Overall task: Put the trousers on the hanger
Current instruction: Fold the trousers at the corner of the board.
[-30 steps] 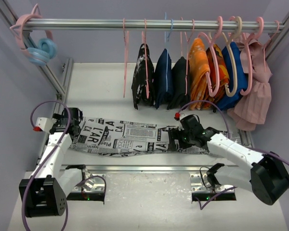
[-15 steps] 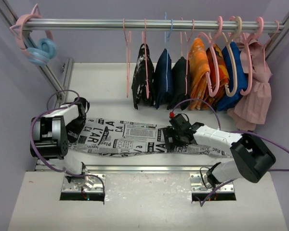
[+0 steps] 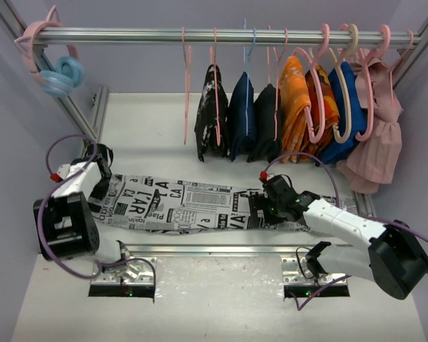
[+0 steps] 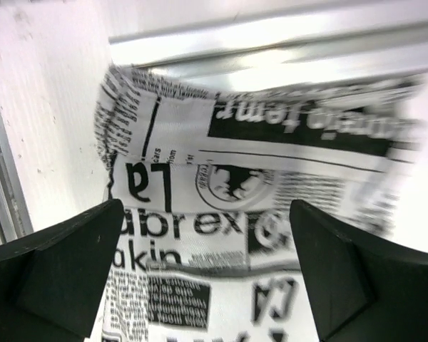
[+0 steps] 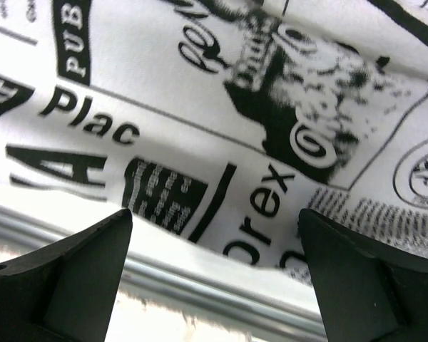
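The newspaper-print trousers [image 3: 185, 203] lie spread flat across the table, left to right. My left gripper [image 3: 102, 178] hovers open over their left end; in the left wrist view its jaws [image 4: 207, 214] straddle printed cloth [image 4: 221, 178] without holding it. My right gripper [image 3: 260, 206] stands open over the trousers' right part near the front edge; in the right wrist view nothing sits between its jaws [image 5: 214, 221], with cloth [image 5: 221, 107] just beyond. The thin pale-pink hanger [image 3: 186, 85] hangs bare on the rail, behind the trousers.
Right of the bare hanger, the rail [image 3: 128, 35] carries several hangers with black speckled [image 3: 210, 114], navy, orange [image 3: 294, 107], blue and pink [image 3: 378, 142] garments. Pink and blue headphones [image 3: 57, 71] hang at its left end. A metal rail [image 3: 214, 249] runs along the table's front edge.
The left arm has folded down and its gripper has moved slightly left and back over the trousers' left end. The right gripper has barely moved, jaws a touch wider.
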You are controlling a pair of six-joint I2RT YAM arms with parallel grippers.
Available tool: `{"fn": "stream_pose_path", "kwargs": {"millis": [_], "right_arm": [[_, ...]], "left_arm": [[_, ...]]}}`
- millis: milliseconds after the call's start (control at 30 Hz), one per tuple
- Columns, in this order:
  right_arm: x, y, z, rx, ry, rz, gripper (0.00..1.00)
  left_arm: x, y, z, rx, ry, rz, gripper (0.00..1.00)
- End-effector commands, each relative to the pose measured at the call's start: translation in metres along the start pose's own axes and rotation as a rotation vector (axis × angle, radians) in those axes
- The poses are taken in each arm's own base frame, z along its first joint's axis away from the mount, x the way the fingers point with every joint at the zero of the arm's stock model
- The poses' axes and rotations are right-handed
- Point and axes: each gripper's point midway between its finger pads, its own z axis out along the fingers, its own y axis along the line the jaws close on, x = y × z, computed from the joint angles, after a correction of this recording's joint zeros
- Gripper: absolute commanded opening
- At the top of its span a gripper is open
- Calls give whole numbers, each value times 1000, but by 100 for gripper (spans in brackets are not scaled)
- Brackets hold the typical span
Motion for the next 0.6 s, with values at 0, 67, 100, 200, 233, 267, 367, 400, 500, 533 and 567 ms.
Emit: {"fn": "stream_pose_path", "kwargs": {"millis": [0,67,100,200,233,267,367,400,500,533,567], "right_arm": [[-20,12,-21,-48,-37,-61,99],[-26,14,-26,-55,-53,-77,99],[-27,14,-27,-56,-58,-83,99],[-29,20,-32,-91,-68,-94,99],[-29,21,-34,-98,-69,-98,99],[-29,22,-36,-105,-70,-103,99],[-32,24,-42,-118,-99,-106,99],[-32,27,-43,-136,-105,-108,99],[-33,30,-45,-160,-115,-109,99],[-33,31,-45,-164,-119,-110,99],[-32,31,-46,-166,-121,-111,99]], "left_arm": [[-47,6,-37,115,-131,-123,100],[-41,15,-30,132,-143,-165,100],[-39,18,-26,148,-148,-193,100],[-24,18,-3,195,-139,-241,100],[-23,15,1,221,-143,-261,100],[-23,11,4,248,-147,-280,100],[-10,5,15,295,-128,-263,100],[-7,1,19,315,-126,-261,100],[-3,1,30,302,-132,-238,99],[-2,0,34,297,-131,-228,97],[-3,-3,35,302,-125,-217,94]]}}
